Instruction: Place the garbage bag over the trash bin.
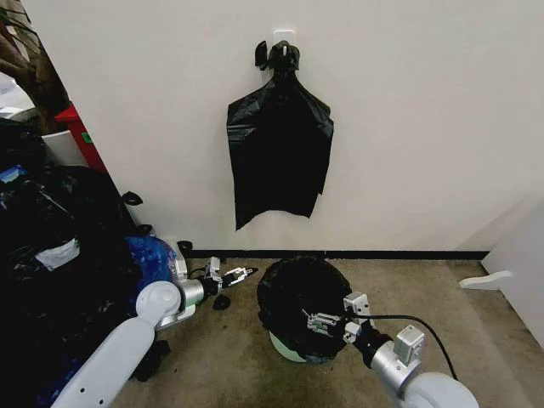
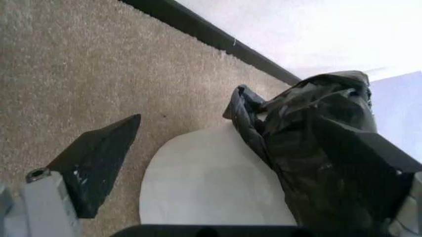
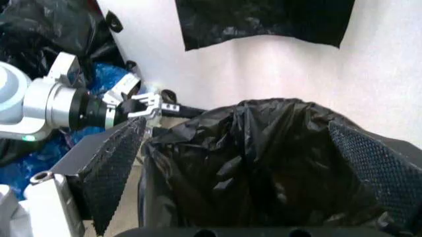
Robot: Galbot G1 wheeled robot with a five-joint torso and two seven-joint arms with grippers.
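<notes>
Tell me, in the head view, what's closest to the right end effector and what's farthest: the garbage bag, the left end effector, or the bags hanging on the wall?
From the right end effector:
1. Garbage bag, right at it, over the trash bin.
2. Left end effector, across on the left.
3. Hanging bags, up on the wall.

Even indoor light — wall (image 1: pixel 408 127) bright, nearly washed out; wrist views soft.
</notes>
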